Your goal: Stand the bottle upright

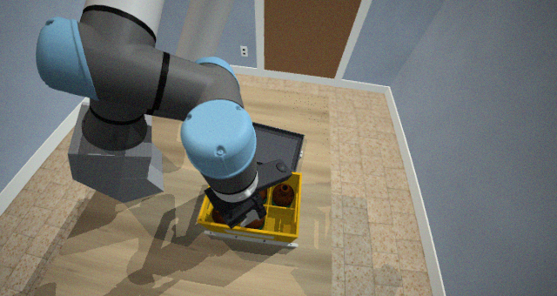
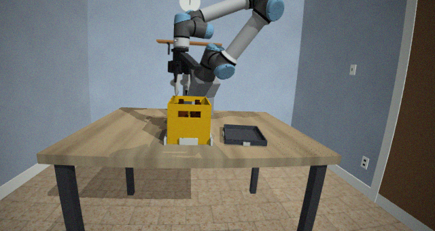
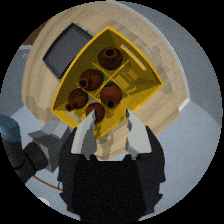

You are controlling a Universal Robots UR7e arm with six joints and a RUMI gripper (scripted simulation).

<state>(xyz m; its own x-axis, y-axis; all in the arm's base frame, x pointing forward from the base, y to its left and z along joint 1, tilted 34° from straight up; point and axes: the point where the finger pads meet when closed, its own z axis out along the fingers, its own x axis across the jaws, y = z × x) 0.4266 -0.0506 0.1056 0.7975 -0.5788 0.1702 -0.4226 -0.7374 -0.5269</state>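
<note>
The yellow crate (image 1: 299, 206) (image 2: 189, 129) (image 3: 146, 95) stands on the table. In the wrist view it holds five brown bottles: one at the top (image 3: 110, 58), others at centre left (image 3: 91, 80), far left (image 3: 78, 99) and centre (image 3: 111, 95), and one low (image 3: 95, 113), partly hidden by a finger. The compartment at the right corner is empty. I cannot tell whose neck differs. The dark tray (image 1: 278, 145) (image 2: 242, 134) (image 3: 67, 50) lies beside the crate and is empty. My gripper (image 2: 181, 94) (image 3: 111, 109) is partly open, empty, pointing down above the crate's robot-side end.
The crate's walls (image 2: 172, 100) rise above the bottle tops, and thin dividers part its compartments. The tray has a low raised rim (image 2: 264, 136). The arm's grey base (image 1: 115, 174) stands beyond the crate's end. In the top view the wrist hides part of the crate.
</note>
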